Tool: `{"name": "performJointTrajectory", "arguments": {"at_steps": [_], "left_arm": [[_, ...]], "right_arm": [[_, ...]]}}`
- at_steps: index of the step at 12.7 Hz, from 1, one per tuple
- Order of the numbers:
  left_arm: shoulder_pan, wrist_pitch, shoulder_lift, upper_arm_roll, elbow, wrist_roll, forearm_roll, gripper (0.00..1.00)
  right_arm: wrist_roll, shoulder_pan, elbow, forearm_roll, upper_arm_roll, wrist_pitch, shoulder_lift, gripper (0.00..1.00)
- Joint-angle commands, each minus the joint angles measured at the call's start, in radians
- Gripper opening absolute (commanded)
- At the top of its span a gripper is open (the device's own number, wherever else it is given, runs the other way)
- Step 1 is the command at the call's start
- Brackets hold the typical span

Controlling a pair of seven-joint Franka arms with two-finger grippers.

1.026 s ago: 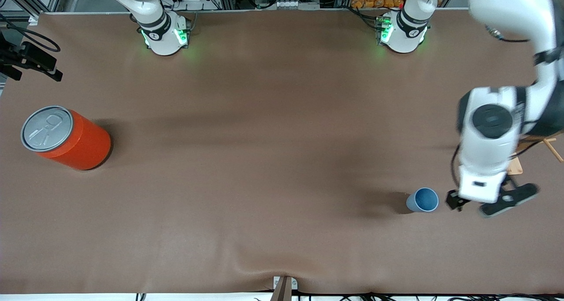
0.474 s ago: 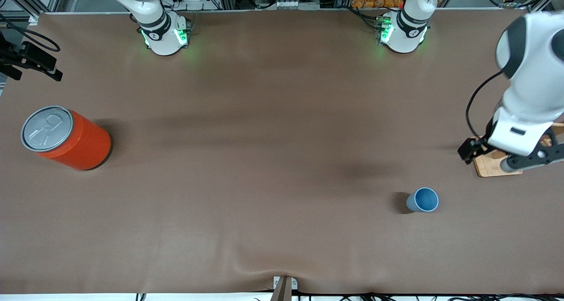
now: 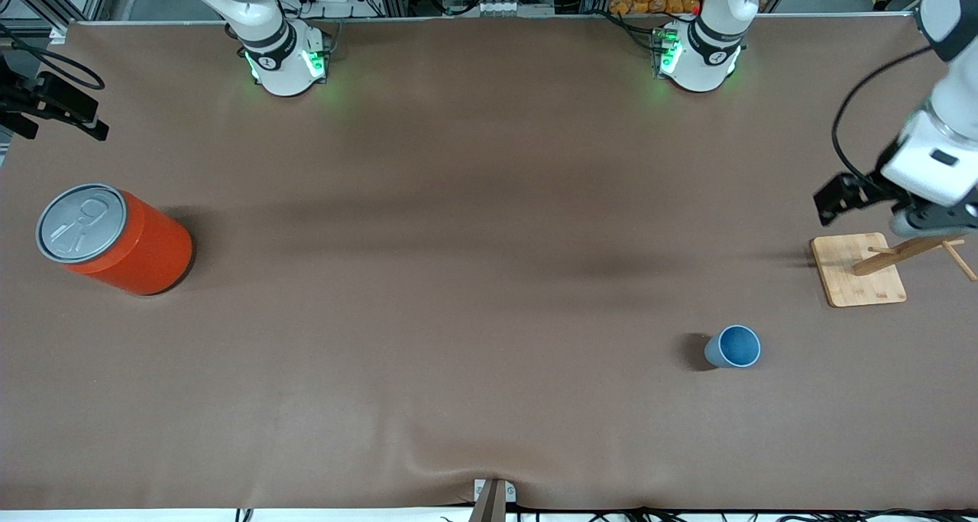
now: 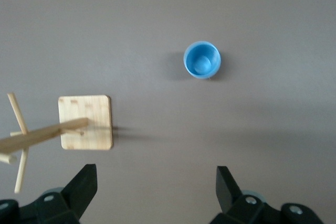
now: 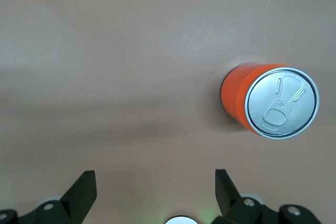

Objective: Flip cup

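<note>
The cup (image 3: 733, 346) is small and light blue. It stands upright on the brown table, mouth up, with its darker blue inside showing. The left wrist view also shows the cup (image 4: 202, 60), well clear of the fingers. My left gripper (image 3: 873, 210) hangs open and empty over the table at the left arm's end, beside the wooden stand and apart from the cup. In its own view the left gripper (image 4: 156, 188) has nothing between its black fingers. My right gripper (image 5: 155, 190) is open and empty, high over bare table close to its own base.
A big orange can (image 3: 114, 239) with a grey pull-tab lid stands at the right arm's end, also in the right wrist view (image 5: 273, 100). A wooden stand (image 3: 857, 270) with a square base and slanted pegs sits at the left arm's end, farther from the front camera than the cup.
The left arm has pulled away from beside the cup, passing over the wooden stand toward the robots' bases. The cup and the can have not moved.
</note>
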Motion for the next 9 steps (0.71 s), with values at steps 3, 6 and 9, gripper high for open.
{"name": "performJointTrajectory", "arguments": {"at_steps": [3,6,9], "left_arm": [[0.086,-0.183,-0.081,-0.066,0.018,0.188,-0.114,1.00],[0.090,-0.206,-0.067,-0.055,0.052,0.184,-0.162,1.00],[0.078,-0.206,-0.046,-0.058,0.075,0.149,-0.163,1.00]], "right_arm": [[-0.010,-0.001,0.017,0.010,0.000,-0.016,0.002,1.00],[-0.010,-0.001,0.015,0.010,0.001,-0.017,0.004,1.00],[-0.011,-0.003,0.015,0.010,0.001,-0.023,0.004,1.00]]}}
